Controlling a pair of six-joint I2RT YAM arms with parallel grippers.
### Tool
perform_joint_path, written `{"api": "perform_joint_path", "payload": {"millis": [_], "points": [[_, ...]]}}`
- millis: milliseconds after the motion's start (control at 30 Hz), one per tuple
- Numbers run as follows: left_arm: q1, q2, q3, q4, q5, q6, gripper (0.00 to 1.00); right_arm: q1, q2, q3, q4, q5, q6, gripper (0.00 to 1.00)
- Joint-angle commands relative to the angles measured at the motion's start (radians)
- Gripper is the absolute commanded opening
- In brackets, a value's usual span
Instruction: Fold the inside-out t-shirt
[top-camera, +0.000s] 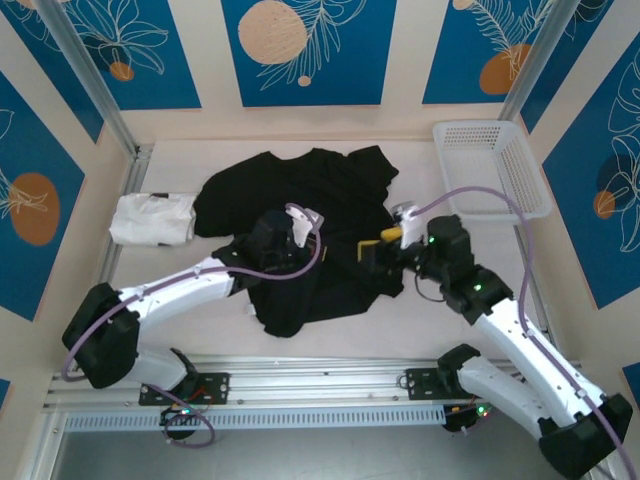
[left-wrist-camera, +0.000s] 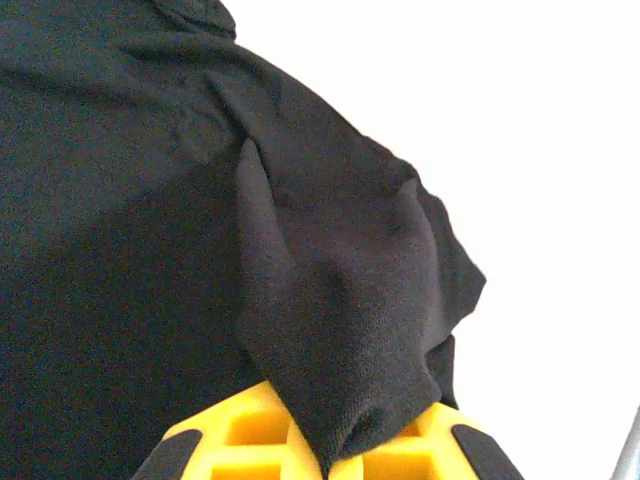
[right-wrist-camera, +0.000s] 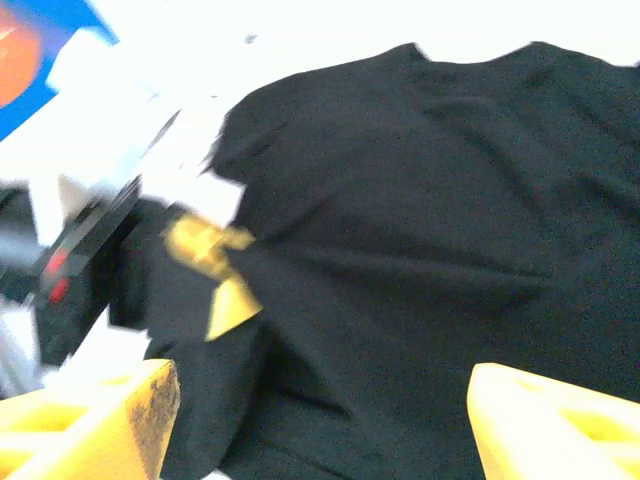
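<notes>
Left gripper (left-wrist-camera: 330, 462) fingers clamped on a raised fold of the black t-shirt (left-wrist-camera: 340, 320). Right gripper (right-wrist-camera: 320, 430) fingers wide apart, cloth spread between and ahead of them, ungripped.

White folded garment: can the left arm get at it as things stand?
Probably not yet: the left gripper is shut on a fold of the t-shirt. The way to the white folded garment looks free, once it lets go.
</notes>
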Motion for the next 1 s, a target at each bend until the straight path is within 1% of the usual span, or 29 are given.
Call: {"api": "perform_joint_path", "payload": {"millis": [0,33,100,167,233,367,500,633,700,833,967], "points": [[0.042,-0.031,0.067,-0.096,0.127,-0.044,0.00,0.156,0.056,-0.126,0.231,0.066,-0.139,0.75],[0.055,-0.035,0.090,-0.132,0.145,-0.044,0.00,0.194,0.084,-0.175,0.319,0.061,-0.177,0.72],[0.073,-0.035,0.134,-0.197,0.173,-0.037,0.00,0.259,0.141,-0.280,0.529,0.117,-0.215,0.70],[0.085,-0.036,0.178,-0.262,0.197,-0.016,0.00,0.280,0.216,-0.362,0.732,0.152,-0.234,0.70],[0.092,-0.036,0.213,-0.310,0.212,0.002,0.00,0.291,0.296,-0.380,0.820,0.194,-0.257,0.68],[0.099,-0.029,0.279,-0.387,0.260,0.030,0.00,0.337,0.474,-0.351,0.897,0.300,-0.361,0.64],[0.101,-0.022,0.328,-0.439,0.291,0.051,0.00,0.331,0.621,-0.331,0.999,0.372,-0.385,0.57],[0.103,-0.014,0.365,-0.460,0.341,0.044,0.00,0.331,0.751,-0.274,1.048,0.469,-0.402,0.51],[0.103,-0.010,0.382,-0.459,0.374,0.030,0.00,0.331,0.806,-0.234,1.053,0.506,-0.406,0.50],[0.100,-0.007,0.420,-0.438,0.444,0.003,0.00,0.328,0.904,-0.115,0.977,0.570,-0.393,0.48],[0.086,-0.020,0.461,-0.441,0.512,0.003,0.00,0.306,0.963,-0.024,0.904,0.618,-0.332,0.46]]}}
